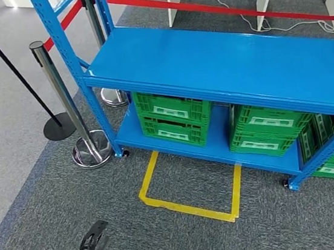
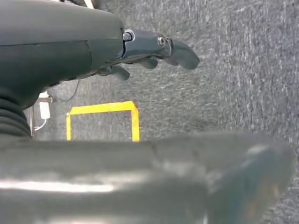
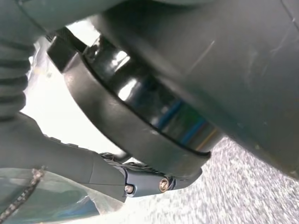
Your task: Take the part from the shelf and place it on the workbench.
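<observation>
Left hand (image 1: pixel 91 244) low over grey carpet, fingers apart, empty. Right hand (image 3: pixel 141 179) with a glossy black part between thumb and fingers, grasp unclear. Blue shelf (image 1: pixel 222 63) ahead, well apart, green crates (image 1: pixel 173 117) beneath.

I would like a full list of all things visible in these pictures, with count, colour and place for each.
shelf rack: one, blue, in front of the robot on the carpet; its top board is bare.
crates: several, green, on the bottom board and at the rack's right end; exact count unclear.
floor tape: one open yellow rectangle, on the grey carpet before the rack.
barrier posts: two chrome, left of the rack; a black one further left.
barrier belt: red, stretched behind the rack.
cable: pale, on the floor behind the belt.
left hand: one, dark fingers apart, holding nothing, low over the carpet.
right hand: one, dark; its hold cannot be told.
</observation>
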{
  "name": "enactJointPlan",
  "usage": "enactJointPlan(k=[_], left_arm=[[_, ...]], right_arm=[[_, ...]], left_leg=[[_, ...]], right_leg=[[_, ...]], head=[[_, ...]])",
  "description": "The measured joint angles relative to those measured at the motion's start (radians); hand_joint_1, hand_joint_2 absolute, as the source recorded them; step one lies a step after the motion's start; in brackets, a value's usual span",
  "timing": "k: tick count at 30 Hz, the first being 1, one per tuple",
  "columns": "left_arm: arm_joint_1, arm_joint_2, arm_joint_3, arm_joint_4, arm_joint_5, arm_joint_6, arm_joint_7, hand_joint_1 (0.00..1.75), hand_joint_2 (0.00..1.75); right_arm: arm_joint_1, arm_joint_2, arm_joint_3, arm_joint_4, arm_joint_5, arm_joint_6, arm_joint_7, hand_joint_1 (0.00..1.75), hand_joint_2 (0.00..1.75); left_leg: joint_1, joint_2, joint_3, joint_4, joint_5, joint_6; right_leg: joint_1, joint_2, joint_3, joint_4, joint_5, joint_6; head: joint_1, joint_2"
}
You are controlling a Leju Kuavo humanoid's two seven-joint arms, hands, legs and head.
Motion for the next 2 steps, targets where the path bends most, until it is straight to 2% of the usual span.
enactJointPlan(k=[2], left_arm=[[0.01,0.006,-0.008,-0.007,0.03,-0.001,-0.011,0.0,0.0]], right_arm=[[0.005,-0.003,0.012,0.0,-0.041,-0.004,-0.008,0.0,1.75]], left_leg=[[-0.002,0.001,-0.003,0.002,0.002,-0.006]], right_leg=[[0.002,0.004,0.005,-0.006,-0.005,-0.012]], head=[[-0.002,0.0]])
